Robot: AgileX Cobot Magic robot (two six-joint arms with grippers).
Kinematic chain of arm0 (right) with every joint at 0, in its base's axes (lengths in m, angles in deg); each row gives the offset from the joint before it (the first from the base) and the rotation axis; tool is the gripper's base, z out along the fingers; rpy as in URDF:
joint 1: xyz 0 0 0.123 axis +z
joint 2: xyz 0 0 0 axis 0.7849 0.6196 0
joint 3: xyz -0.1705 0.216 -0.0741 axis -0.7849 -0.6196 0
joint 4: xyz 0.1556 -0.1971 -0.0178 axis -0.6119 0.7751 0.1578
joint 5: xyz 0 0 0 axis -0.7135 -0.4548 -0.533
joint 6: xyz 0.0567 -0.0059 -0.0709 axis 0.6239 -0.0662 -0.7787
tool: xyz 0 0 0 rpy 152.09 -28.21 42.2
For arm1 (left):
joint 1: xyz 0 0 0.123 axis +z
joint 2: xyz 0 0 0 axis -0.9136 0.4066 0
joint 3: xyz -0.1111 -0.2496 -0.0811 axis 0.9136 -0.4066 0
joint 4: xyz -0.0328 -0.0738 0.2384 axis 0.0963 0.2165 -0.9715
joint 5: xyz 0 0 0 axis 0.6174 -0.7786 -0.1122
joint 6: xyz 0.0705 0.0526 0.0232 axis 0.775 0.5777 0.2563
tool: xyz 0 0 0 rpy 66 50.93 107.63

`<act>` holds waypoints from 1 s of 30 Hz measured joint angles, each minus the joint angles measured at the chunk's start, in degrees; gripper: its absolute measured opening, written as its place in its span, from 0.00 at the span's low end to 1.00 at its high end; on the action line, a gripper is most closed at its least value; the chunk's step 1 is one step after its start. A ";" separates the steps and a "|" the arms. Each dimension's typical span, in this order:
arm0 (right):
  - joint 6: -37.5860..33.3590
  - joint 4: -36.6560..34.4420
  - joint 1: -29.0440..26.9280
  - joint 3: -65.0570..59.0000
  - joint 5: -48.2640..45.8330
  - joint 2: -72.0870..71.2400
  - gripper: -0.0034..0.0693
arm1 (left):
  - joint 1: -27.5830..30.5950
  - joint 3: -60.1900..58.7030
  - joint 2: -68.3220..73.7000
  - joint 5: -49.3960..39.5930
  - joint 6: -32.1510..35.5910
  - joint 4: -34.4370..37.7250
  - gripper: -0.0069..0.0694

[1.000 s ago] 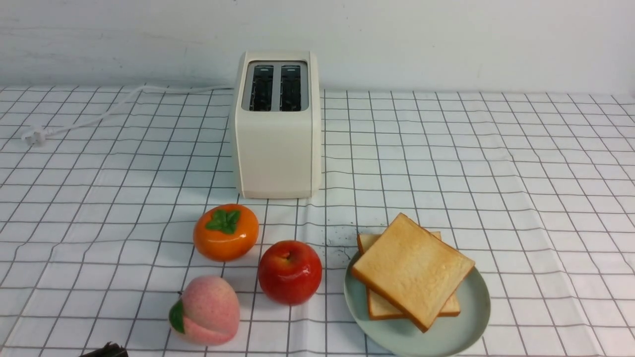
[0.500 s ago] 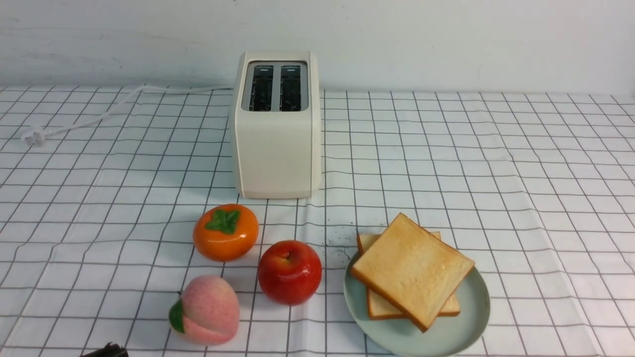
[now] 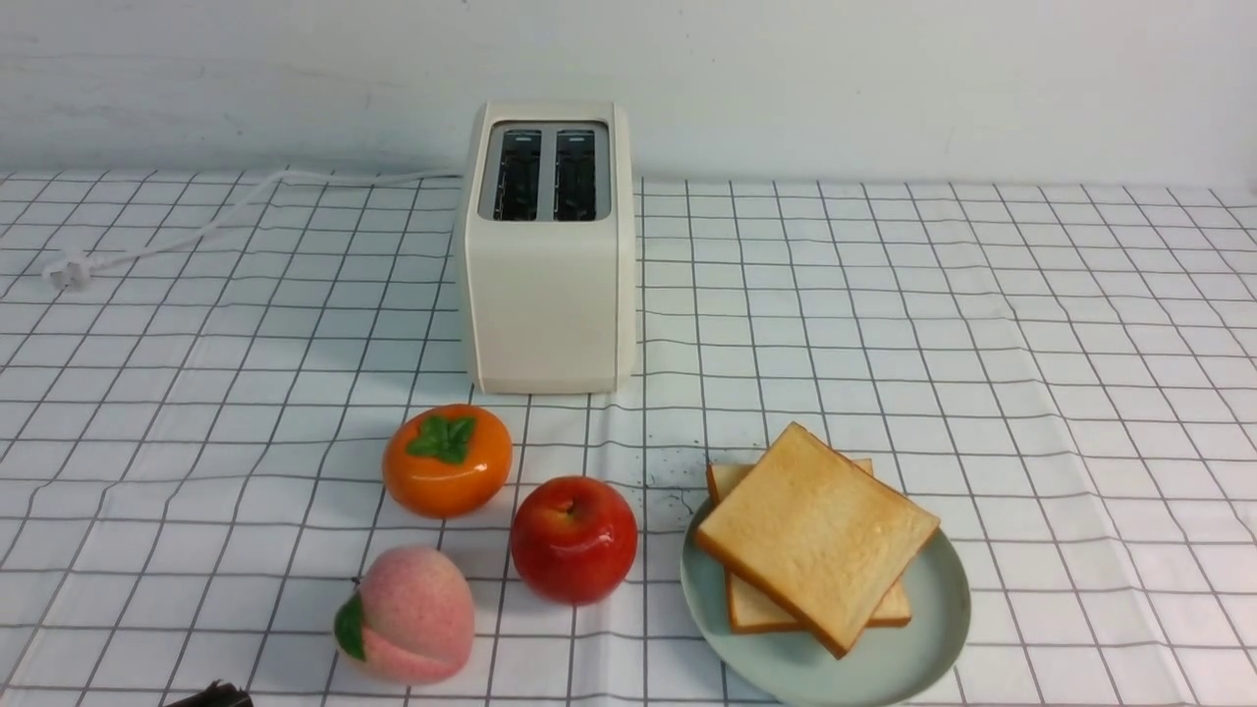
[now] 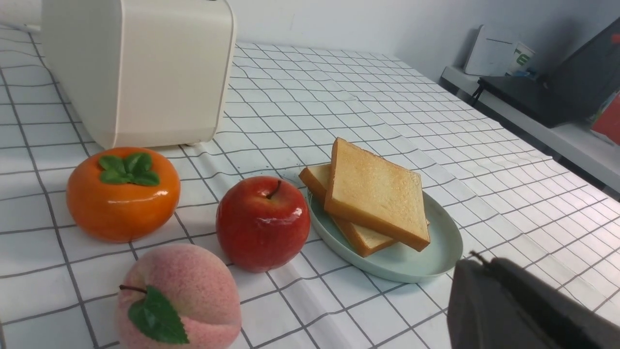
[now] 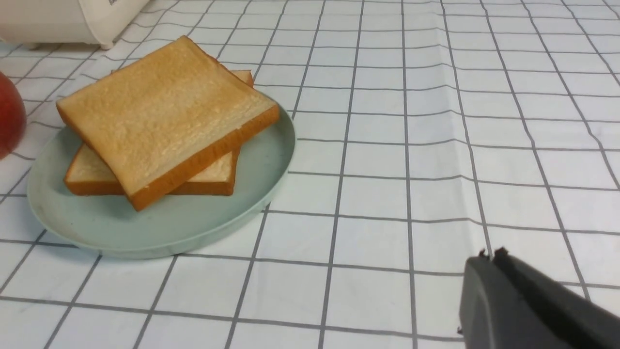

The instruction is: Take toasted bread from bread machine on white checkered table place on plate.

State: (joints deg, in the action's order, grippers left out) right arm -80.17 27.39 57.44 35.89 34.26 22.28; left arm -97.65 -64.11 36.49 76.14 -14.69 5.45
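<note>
- The left gripper (image 4: 477, 259) shows in its wrist view as one dark closed tip, fingers together and holding nothing; it hangs above the white checkered table (image 3: 1031, 324), apart from every object
- The right gripper (image 5: 489, 254) looks the same in its own view: fingers pressed together, empty, over bare cloth
- Both slices of toasted bread (image 3: 815, 535) lie stacked on the mint-green plate (image 3: 938, 628), the upper one turned askew across the lower; the stack is well apart from the left gripper, beyond the peach and apple from it, and well apart from the right gripper, across open grid squares
- The cream bread machine (image 3: 548, 295) stands upright beyond the plate from the right gripper, both slots dark and empty; its white cord (image 3: 196, 231) trails away behind it
- Between the left gripper and the toaster sit a red apple (image 4: 262, 222), just beside the plate's rim, an orange persimmon (image 4: 122, 194) and a pink peach (image 4: 180, 298), all resting on the cloth
</note>
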 joint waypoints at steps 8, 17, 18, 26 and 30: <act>-0.05 0.00 0.00 0.00 0.00 0.00 0.02 | 0.00 0.00 0.00 -0.13 0.00 0.00 0.08; -0.05 0.00 0.00 0.00 0.00 0.00 0.02 | 0.00 0.00 0.00 -0.18 0.00 0.00 0.09; -0.05 0.00 0.00 0.00 0.00 0.00 0.02 | 0.00 0.00 0.00 -0.13 0.00 0.00 0.09; -0.05 -0.05 0.00 0.00 0.00 0.00 0.03 | 0.42 -0.11 -0.10 5.61 0.00 -0.45 0.08; -0.05 -0.05 0.00 0.00 0.00 0.00 0.04 | 6.52 -0.47 -1.36 8.74 0.00 -0.71 0.07</act>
State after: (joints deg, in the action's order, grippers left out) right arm -80.22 27.34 57.44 35.89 34.26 22.28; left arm -91.13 -64.57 35.12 84.88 -14.69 4.74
